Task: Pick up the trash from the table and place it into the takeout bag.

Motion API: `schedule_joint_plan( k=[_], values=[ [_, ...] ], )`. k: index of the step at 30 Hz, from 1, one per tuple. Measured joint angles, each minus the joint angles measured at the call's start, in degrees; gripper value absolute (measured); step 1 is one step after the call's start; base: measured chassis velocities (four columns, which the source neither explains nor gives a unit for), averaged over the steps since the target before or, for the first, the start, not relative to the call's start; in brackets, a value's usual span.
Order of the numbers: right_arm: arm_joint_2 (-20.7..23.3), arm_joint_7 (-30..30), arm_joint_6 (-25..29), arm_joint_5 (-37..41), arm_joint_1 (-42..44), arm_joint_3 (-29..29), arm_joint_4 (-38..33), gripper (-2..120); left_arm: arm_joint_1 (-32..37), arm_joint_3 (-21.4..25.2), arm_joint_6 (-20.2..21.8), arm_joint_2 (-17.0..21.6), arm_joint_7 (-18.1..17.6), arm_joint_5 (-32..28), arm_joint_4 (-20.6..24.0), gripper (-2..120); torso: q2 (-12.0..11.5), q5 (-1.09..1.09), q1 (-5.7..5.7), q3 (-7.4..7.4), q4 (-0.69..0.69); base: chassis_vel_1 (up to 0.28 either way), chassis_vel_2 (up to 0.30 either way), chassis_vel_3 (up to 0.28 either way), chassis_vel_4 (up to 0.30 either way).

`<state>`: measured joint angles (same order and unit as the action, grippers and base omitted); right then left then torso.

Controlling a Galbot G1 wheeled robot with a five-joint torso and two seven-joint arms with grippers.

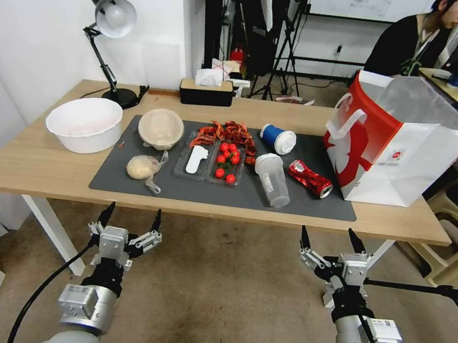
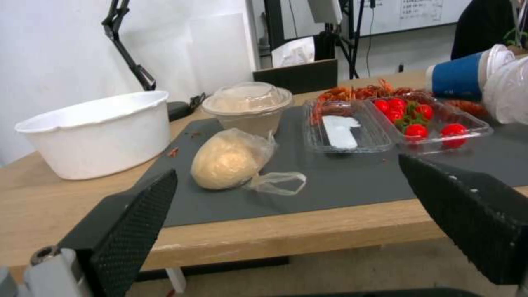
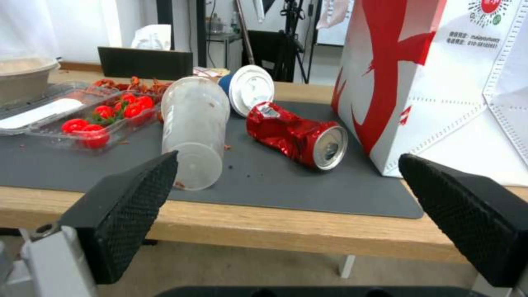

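On the table's (image 1: 33, 164) dark mat lie the trash pieces: a crushed red can (image 1: 310, 178) (image 3: 297, 136), a clear plastic cup (image 1: 272, 179) (image 3: 192, 130) on its side, a blue white-lidded cup (image 1: 277, 139) (image 3: 250, 88) (image 2: 465, 74), a small clear bag with a beige lump (image 1: 142, 167) (image 2: 231, 161), and a round beige lidded bowl (image 1: 160, 128) (image 2: 247, 105). The takeout bag (image 1: 395, 142) (image 3: 440, 82) stands open at the mat's right end. Both grippers are in front of the table's front edge, above the height of its top, left gripper (image 1: 130, 218) (image 2: 286, 214) and right gripper (image 1: 330, 239) (image 3: 286, 210), each open and empty.
A large white bowl (image 1: 85, 123) (image 2: 96, 132) sits at the left. A clear tray with cherry tomatoes (image 1: 211, 161) and red crayfish shells (image 1: 227, 133) lie mid-mat. A desk lamp (image 1: 110, 33) and black tissue box (image 1: 206, 90) stand at the back.
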<state>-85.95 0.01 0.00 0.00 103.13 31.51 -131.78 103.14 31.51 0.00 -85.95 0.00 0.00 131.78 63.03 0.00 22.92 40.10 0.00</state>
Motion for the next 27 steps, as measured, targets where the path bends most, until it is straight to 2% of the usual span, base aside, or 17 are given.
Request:
schedule_joint_plan(
  k=[27],
  values=[
    [0.02, 0.01, -0.12, 0.11, -0.11, 0.0, 0.0, 100, -0.07, 0.08, 0.18, -0.01, 0.0, -0.13, 0.0, 100, 0.0, 0.0, 0.0, 0.0, -0.01, 0.0, 0.0, 0.0, 0.0]
  ],
)
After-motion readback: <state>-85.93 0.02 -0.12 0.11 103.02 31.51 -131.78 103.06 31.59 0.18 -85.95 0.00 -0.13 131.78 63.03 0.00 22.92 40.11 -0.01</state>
